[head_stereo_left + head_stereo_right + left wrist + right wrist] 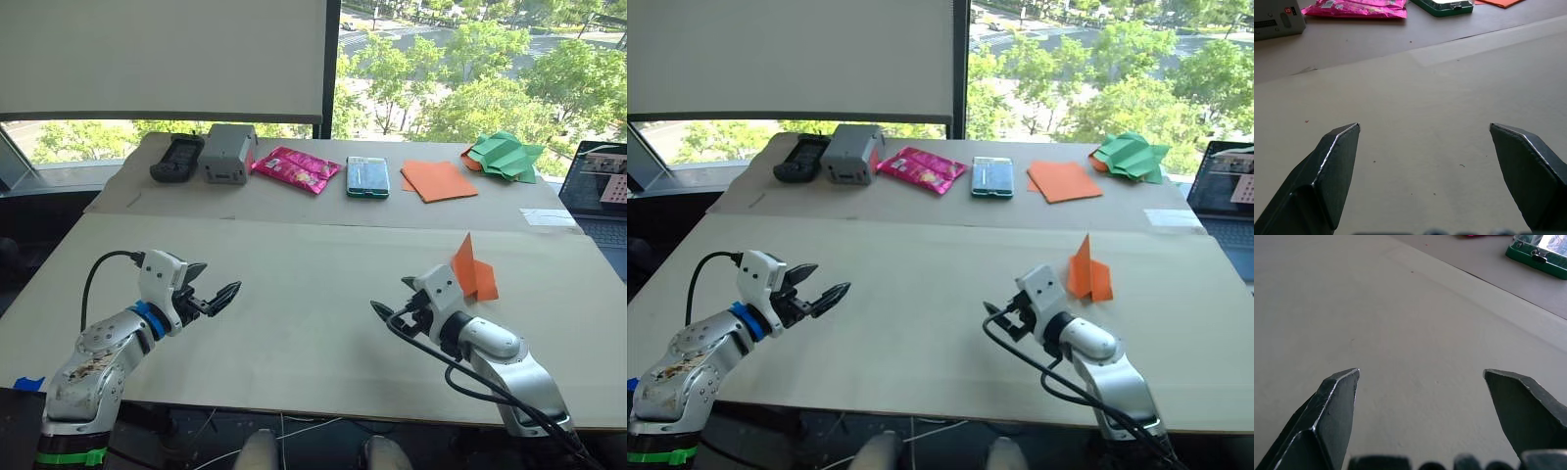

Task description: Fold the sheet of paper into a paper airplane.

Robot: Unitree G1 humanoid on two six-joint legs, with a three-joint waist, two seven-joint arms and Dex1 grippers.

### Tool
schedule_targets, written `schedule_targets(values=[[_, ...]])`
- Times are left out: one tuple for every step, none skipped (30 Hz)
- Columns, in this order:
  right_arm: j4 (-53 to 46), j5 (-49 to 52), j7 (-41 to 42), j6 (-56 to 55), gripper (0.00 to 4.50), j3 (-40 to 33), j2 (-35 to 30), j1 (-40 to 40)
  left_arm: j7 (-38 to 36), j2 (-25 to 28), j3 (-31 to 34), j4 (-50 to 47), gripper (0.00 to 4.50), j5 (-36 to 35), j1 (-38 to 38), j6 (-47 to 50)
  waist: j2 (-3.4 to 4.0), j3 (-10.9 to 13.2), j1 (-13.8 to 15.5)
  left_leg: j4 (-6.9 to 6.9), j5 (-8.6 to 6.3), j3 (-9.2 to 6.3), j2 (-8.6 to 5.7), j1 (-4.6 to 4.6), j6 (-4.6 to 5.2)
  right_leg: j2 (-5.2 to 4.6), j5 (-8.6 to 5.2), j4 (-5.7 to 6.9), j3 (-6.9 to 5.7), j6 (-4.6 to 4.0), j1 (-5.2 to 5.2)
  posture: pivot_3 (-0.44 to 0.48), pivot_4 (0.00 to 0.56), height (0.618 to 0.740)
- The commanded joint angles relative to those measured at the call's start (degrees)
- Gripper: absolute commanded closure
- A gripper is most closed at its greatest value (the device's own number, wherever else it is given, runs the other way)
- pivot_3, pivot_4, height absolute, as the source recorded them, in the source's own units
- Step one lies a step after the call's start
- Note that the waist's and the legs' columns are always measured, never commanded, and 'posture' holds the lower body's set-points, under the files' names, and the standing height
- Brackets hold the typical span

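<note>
on the pale cardboard tabletop (294, 294), just beyond the right gripper (392, 305), sits the small bright orange paper airplane (472, 270), one wing flat and the other standing up to a point. it touches neither gripper. both sets of jaws are spread wide and hold nothing; the left gripper (217, 295) hovers well apart from the airplane, on the far side of the right gripper from it.

by my reading the folding looks finished or nearly so, and both arms are clear of the paper. if anything is left, the next move would call for the right gripper to turn toward the airplane and press the raised wing down along its crease.

further back from the airplane lie a smooth orange paper sheet (438, 180), a crumpled green paper shape (505, 157), a green-edged case (367, 176), a pink foil packet (296, 168), a grey box (227, 153) and a black handset (176, 158). no writing on any of them is legible.
</note>
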Motion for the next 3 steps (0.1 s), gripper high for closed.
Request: schedule_targets(values=[[-1.11,-0.17,-0.63,-1.51,0.03,-0.59,0.34,-0.53,-0.61,-0.09,0.55,-0.66,0.00,-0.61,-0.95,-0.53,0.00,0.00,0.02,0.00,0.00,0.00,0.00,0.00,0.00,0.00,0.00,0.00,0.00,0.00,0.00,0.000,0.150,0.702],[-1.15,-0.20,-0.73,-1.42,0.03,-0.56,0.32,-0.45,-0.72,-0.24,0.68,-0.58,0.00,-1.00,-1.03,-0.29,0.00,0.00,0.04,0.00,0.00,0.00,0.00,0.00,0.00,0.00,0.00,-0.01,0.00,0.00,0.00,0.000,0.150,0.702],[-1.37,-0.09,-0.80,-1.39,0.03,-0.65,0.37,-0.27,-0.94,-0.34,0.83,-0.49,0.00,-1.26,-1.07,-0.35,0.00,0.00,0.04,0.00,0.00,0.00,0.00,0.00,0.00,0.00,0.00,-0.01,0.00,0.00,0.00,0.000,0.150,0.702]])
